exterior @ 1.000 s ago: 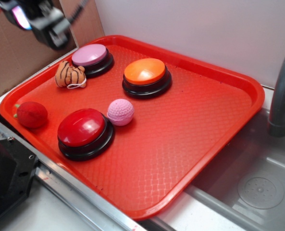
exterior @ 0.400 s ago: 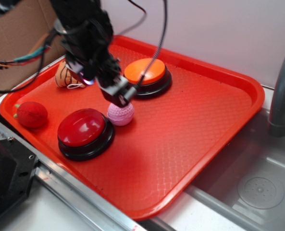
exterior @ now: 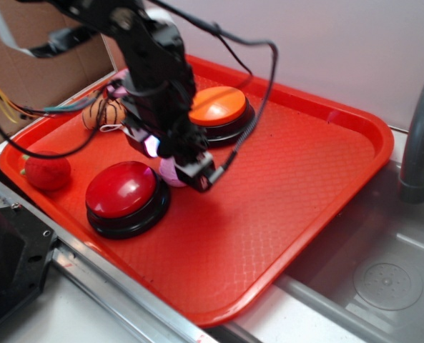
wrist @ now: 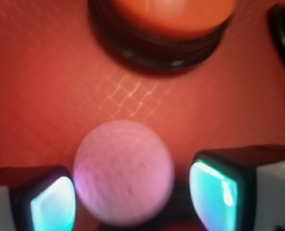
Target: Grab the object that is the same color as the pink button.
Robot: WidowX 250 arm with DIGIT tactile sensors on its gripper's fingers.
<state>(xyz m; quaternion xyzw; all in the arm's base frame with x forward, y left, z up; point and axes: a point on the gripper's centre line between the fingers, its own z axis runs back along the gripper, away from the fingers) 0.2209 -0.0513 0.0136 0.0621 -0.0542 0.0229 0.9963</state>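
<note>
The small pale pink ball (wrist: 124,172) lies on the red tray (exterior: 304,164) between the red button (exterior: 122,189) and the orange button (exterior: 217,106). My gripper (wrist: 132,192) is down over the ball and open. The ball sits between the two fingers, close to the left pad (wrist: 51,204), with a gap to the right pad (wrist: 214,187). In the exterior view my gripper (exterior: 184,171) covers most of the ball (exterior: 169,171). The pink button at the tray's back left is almost wholly hidden behind my arm.
A red strawberry-like toy (exterior: 47,171) lies at the tray's left edge and a striped orange plush (exterior: 103,113) behind it. A steel sink (exterior: 383,279) and a grey faucet pipe (exterior: 419,143) are to the right. A cardboard box stands at the back left.
My arm came in from the back left, moved over the pink ball and dropped, so its open fingers now straddle the ball. The ball has not moved.
</note>
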